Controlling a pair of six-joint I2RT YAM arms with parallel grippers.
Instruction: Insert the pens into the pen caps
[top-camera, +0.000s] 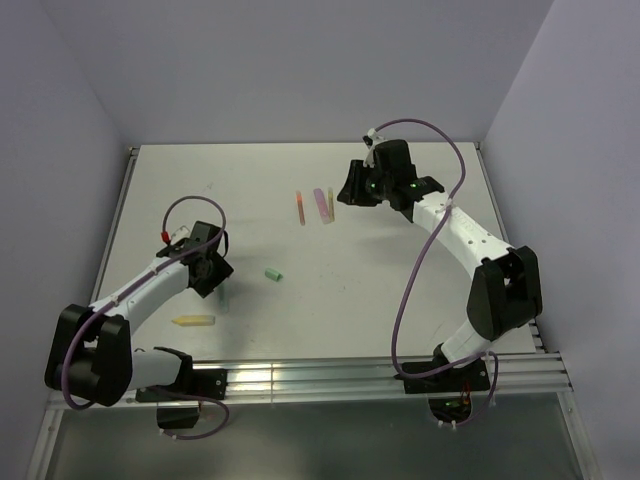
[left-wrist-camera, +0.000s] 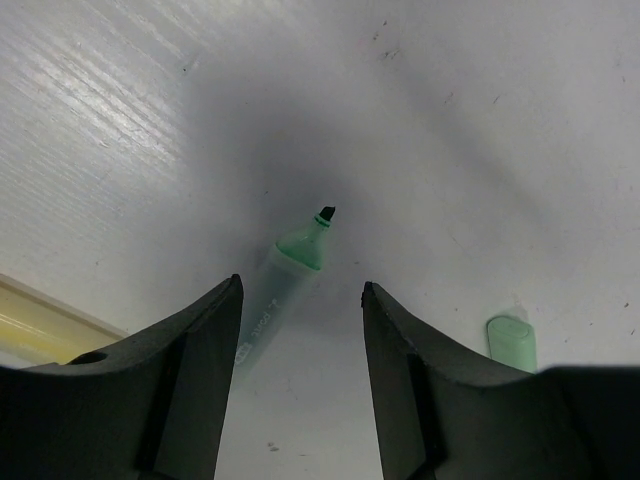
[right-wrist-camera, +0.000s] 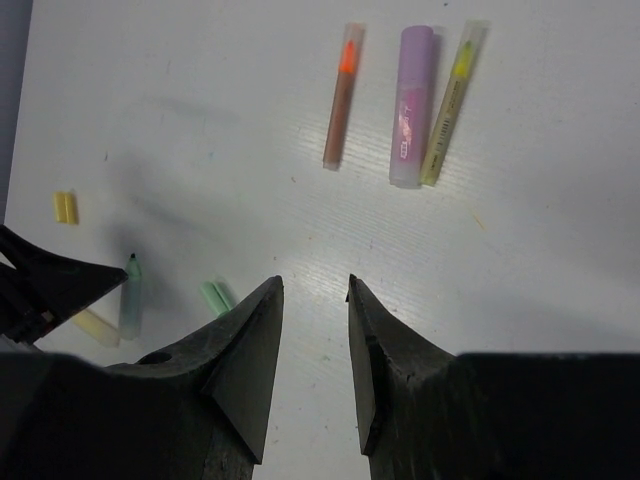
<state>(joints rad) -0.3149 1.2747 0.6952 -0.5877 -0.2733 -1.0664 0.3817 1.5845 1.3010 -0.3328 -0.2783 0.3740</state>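
An uncapped mint green pen (left-wrist-camera: 285, 285) lies on the table, dark tip pointing away. My left gripper (left-wrist-camera: 300, 285) hangs open just above it, and the pen's body runs under the left finger. The green pen cap (left-wrist-camera: 511, 343) lies apart, to the right of the right finger (top-camera: 273, 273). A yellow pen (top-camera: 193, 321) rests near the left arm. Orange (right-wrist-camera: 342, 95), purple (right-wrist-camera: 412, 105) and olive-yellow (right-wrist-camera: 450, 105) pens lie side by side ahead of my right gripper (right-wrist-camera: 315, 285). It is open by a narrow gap and empty. A yellow pen cap (right-wrist-camera: 65, 207) sits far left.
The white table (top-camera: 400, 290) is enclosed by pale walls at the back and both sides. A metal rail (top-camera: 330, 380) runs along the near edge by the arm bases. A purple cable (top-camera: 420, 260) loops off the right arm.
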